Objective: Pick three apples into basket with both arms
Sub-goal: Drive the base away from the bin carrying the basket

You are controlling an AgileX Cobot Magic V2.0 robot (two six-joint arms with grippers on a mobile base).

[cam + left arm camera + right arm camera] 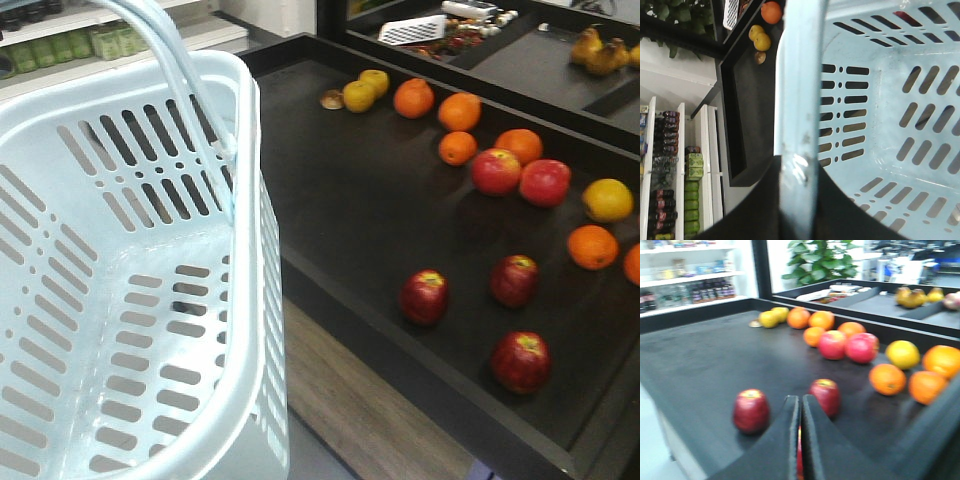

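Note:
Three dark red apples (424,296) (514,279) (520,361) lie on the black table's near part. In the right wrist view two of the apples (751,410) (825,396) sit just beyond my right gripper (800,399), which is shut and holds nothing. A red sliver of the third apple (799,450) shows through the slit between the fingers. The pale blue basket (60,300) hangs at the left of the front view, nothing inside it. My left gripper (797,167) is shut on the basket handle (800,100). Neither gripper appears in the front view.
Farther back on the table lie two brighter red apples (497,170) (545,182), several oranges (459,111) and yellow fruits (359,95). The table has a raised black rim (400,345). A strip of the table's wooden side shows between the rim and the basket. Shelves with bottles (670,165) stand to the left.

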